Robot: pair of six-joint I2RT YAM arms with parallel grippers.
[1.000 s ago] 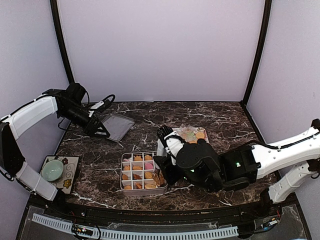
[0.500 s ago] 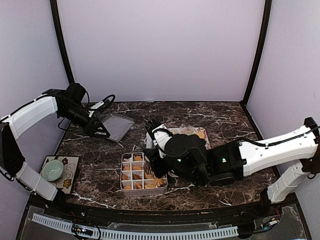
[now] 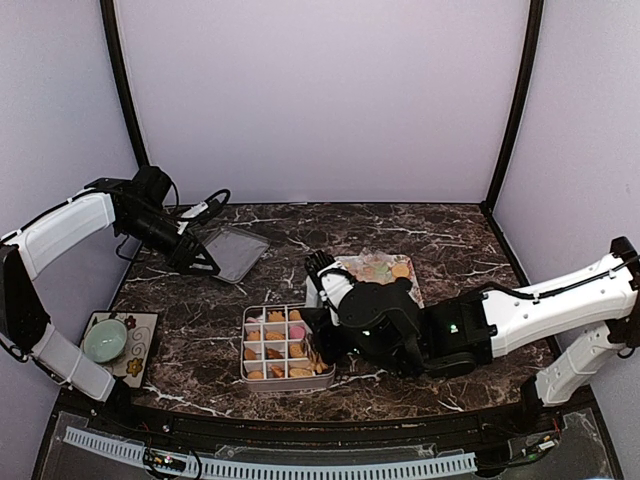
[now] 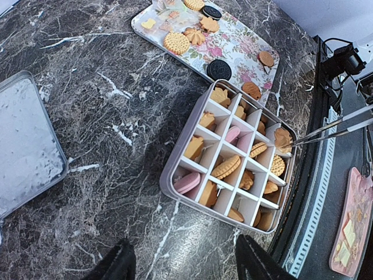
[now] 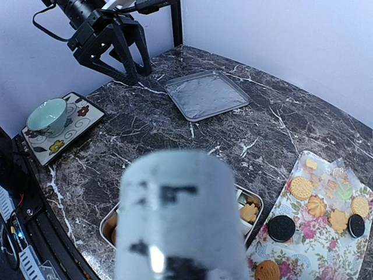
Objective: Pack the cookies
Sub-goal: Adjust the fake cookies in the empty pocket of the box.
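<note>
1. Top external view: cookies (image 3: 275,352) fill a divided box (image 3: 244,350) near the tabletop's near edge; more on the floral tray (image 4: 239,51) beside it.
2. Left hand (image 4: 186,263) released, empty.
3. Right hand (image 3: 320,325): holding something.

A blurred grey cylinder (image 5: 179,216) hides most cookies (image 5: 249,213) in the divided box (image 5: 259,205).

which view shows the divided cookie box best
Left wrist: the whole divided box is in view, every compartment visible. Top external shows it with its right side covered by the right arm. Right wrist shows only bits of its rim behind a blurred cylinder.
</note>
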